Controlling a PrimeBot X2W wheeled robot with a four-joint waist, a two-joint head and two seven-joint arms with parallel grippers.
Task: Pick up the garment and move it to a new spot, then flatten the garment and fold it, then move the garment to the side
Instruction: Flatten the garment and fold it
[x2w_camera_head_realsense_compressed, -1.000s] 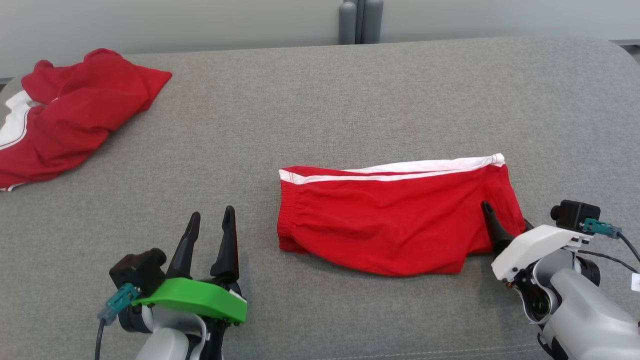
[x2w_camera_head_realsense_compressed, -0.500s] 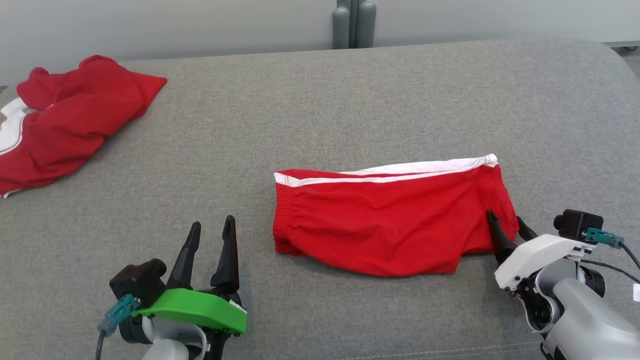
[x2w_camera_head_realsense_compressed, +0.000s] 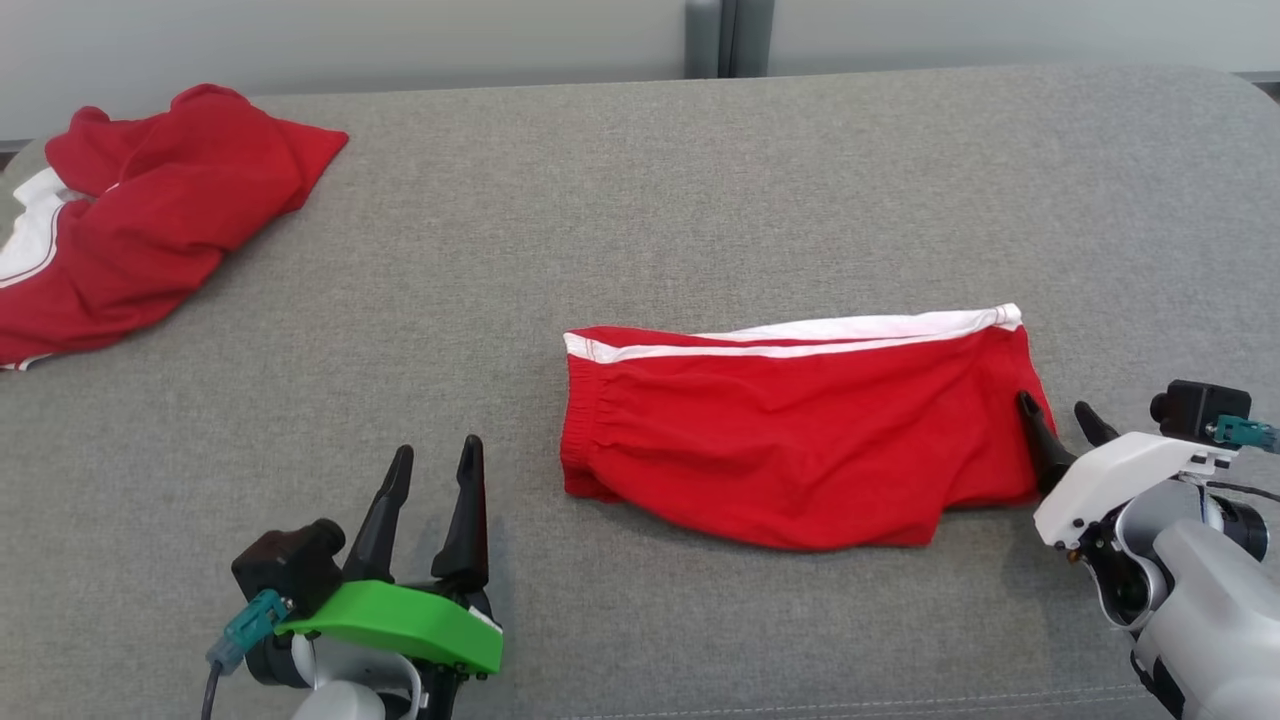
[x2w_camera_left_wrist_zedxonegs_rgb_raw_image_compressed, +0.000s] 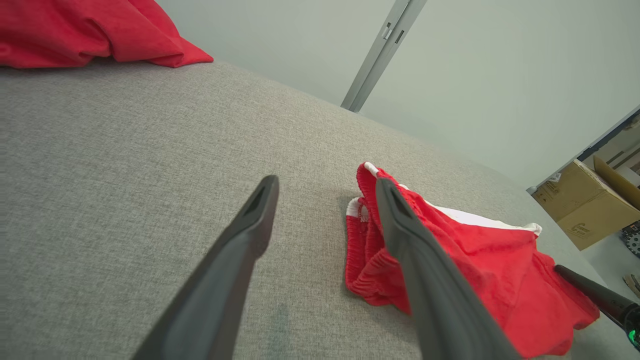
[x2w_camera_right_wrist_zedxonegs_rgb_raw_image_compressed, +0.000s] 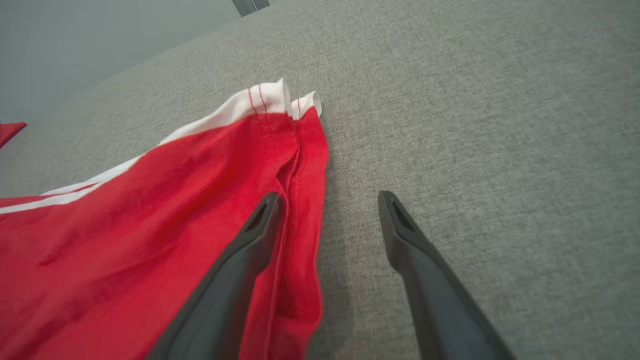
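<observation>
Red shorts (x2w_camera_head_realsense_compressed: 790, 440) lay folded, centre-right of the head view, on the grey bench (x2w_camera_head_realsense_compressed: 640, 200). Soft, light and limp, they were best pinched at the elastic waistband or the white-striped edge. Left hand (x2w_camera_head_realsense_compressed: 437, 447) sat spread at lower left, right hand (x2w_camera_head_realsense_compressed: 1055, 405) spread and empty at the shorts' right edge. No label was readable.

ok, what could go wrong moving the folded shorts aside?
Right tool is open astride the right hem of the shorts, one finger over cloth, one off it: closing may pinch only the top layer and undo the fold.
Left tool sits apart from the waistband end; a one-sided drag could bunch them.
Second red garment lies far left; they could mix there.
</observation>
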